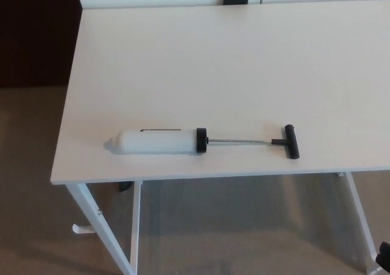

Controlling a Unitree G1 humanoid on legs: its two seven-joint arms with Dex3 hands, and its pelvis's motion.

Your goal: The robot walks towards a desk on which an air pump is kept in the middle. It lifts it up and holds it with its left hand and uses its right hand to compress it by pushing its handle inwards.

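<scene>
The air pump [157, 141] lies on its side near the front edge of the white desk [219, 61]. Its white barrel points left and ends in a black collar [202, 140]. From the collar a thin metal rod [239, 142] runs right, fully drawn out, to the black T-handle [291, 141]. A small black sliver at the bottom right corner looks like part of my right hand [384, 251], well below and to the right of the pump. My left hand does not show.
The desk stands on white angled legs [100, 226] over beige carpet. A dark wall area lies to the left, and a white panel with a dark gap runs behind the desk's far edge.
</scene>
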